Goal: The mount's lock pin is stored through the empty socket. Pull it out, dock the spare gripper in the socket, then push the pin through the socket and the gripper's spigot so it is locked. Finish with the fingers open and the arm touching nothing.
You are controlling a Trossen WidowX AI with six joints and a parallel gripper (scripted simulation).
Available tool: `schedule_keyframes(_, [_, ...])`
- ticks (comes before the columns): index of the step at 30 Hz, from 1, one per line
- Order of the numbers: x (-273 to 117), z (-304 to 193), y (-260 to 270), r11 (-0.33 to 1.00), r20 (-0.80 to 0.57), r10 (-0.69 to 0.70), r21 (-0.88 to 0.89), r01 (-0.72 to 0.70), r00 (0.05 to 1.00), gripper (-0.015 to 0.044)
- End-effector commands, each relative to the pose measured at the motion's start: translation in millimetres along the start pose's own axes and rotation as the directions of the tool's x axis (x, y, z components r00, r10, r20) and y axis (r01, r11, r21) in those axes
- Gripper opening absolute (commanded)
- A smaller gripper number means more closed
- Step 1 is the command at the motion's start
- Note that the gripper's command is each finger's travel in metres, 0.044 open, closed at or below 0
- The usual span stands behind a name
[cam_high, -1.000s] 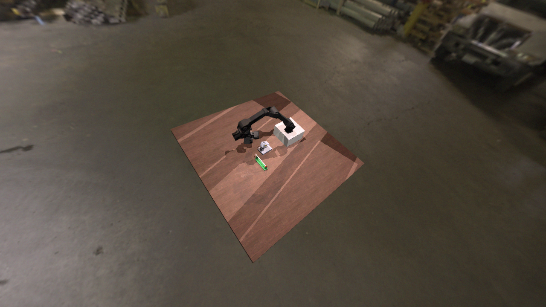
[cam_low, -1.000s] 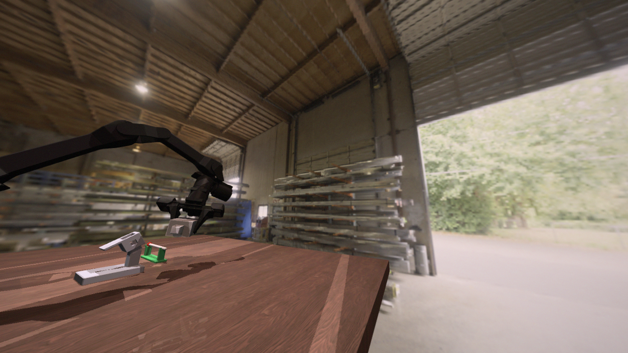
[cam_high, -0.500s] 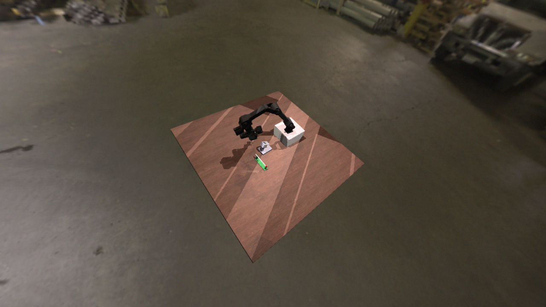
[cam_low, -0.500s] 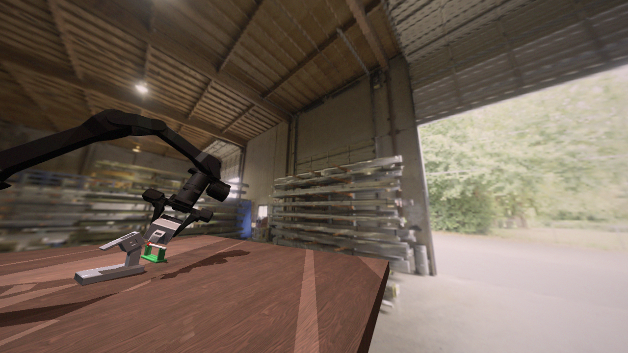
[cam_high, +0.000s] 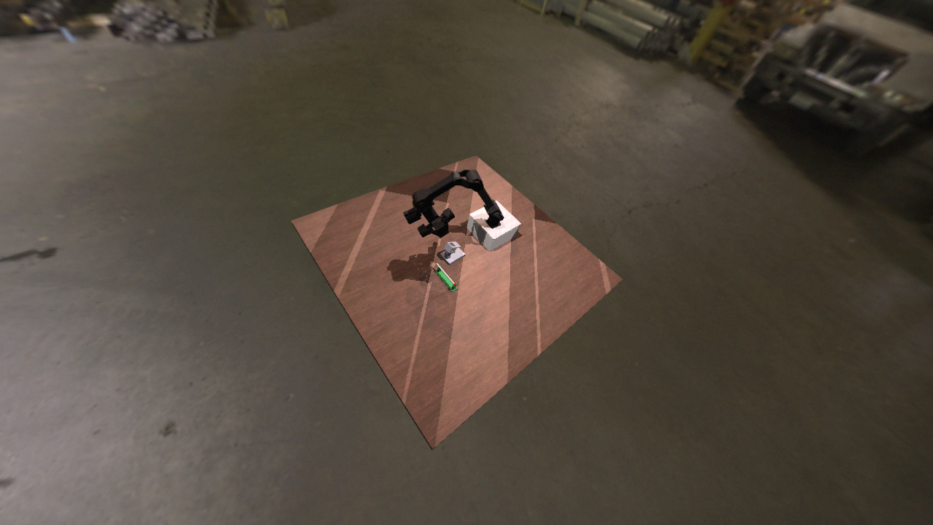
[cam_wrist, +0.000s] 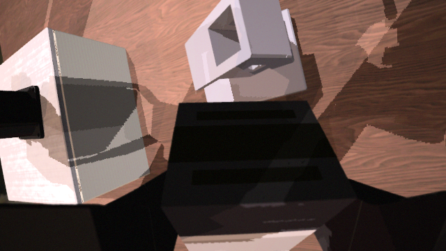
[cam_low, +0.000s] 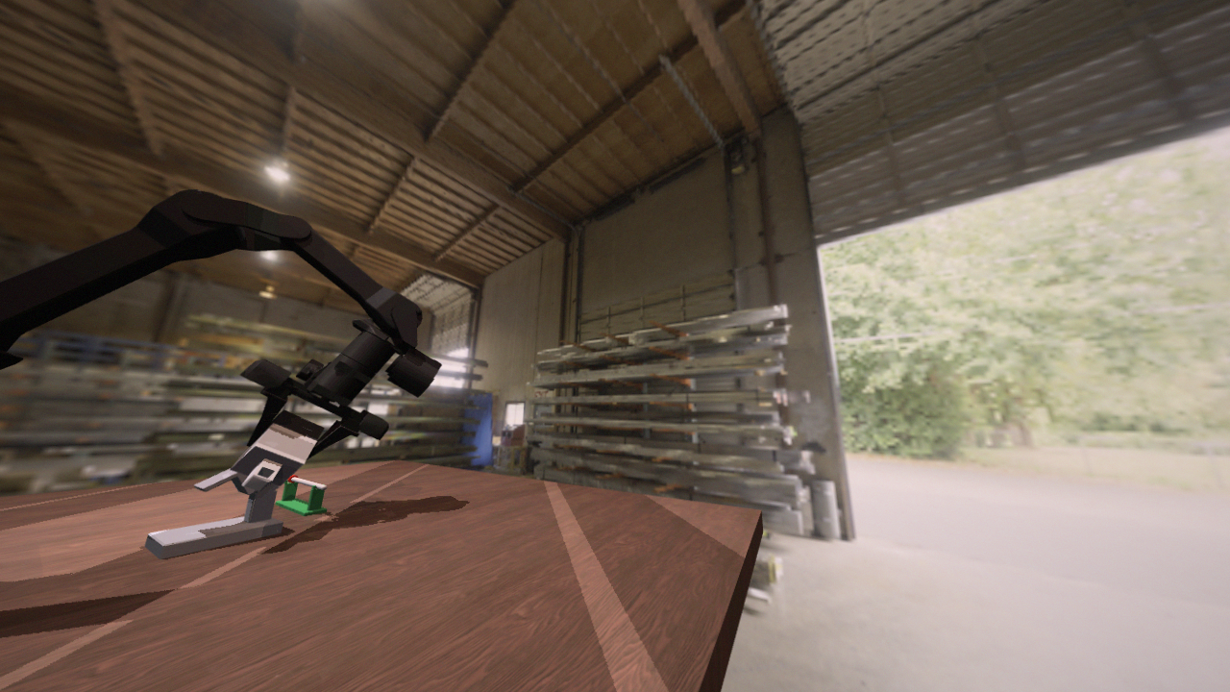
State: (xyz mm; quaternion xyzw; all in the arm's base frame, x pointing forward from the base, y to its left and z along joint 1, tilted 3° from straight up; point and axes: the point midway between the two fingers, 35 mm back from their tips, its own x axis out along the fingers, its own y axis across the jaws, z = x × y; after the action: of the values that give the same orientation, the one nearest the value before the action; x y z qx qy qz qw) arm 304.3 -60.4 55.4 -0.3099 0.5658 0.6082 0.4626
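Note:
My gripper (cam_high: 439, 228) (cam_low: 286, 445) is shut on the spare gripper (cam_low: 292, 434) (cam_wrist: 251, 146), a block with a black top and light lower part, held above the table. In the exterior view it overlaps the grey mount (cam_low: 202, 535) (cam_high: 454, 256) (cam_wrist: 268, 84). The mount's tilted socket (cam_wrist: 265, 31) shows an empty square opening in the wrist view, just beyond the held block. The spigot cannot be told apart clearly. The white lock pin (cam_low: 309, 483) with a red end lies across the green rack (cam_low: 301, 507) (cam_high: 444, 281), out of the socket.
The arm's base stands on a white box (cam_high: 501, 236) (cam_wrist: 101, 66), beside the mount on the wooden table (cam_high: 482, 339) (cam_low: 447, 593). The green rack is close to the mount, on its far side in the exterior view.

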Motion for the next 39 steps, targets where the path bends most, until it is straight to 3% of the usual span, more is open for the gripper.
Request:
schedule_keyframes(1, [1,2,10,0.998,0.063,0.006,-0.055,-0.002,0.998,0.0])
schedule_keyframes(17, [9,16,48,0.946,0.358,0.004,-0.303,0.112,0.934,0.0])
schedule_keyframes(39, [6,39,88,0.759,0.689,-0.1,-0.414,0.503,0.718,0.0])
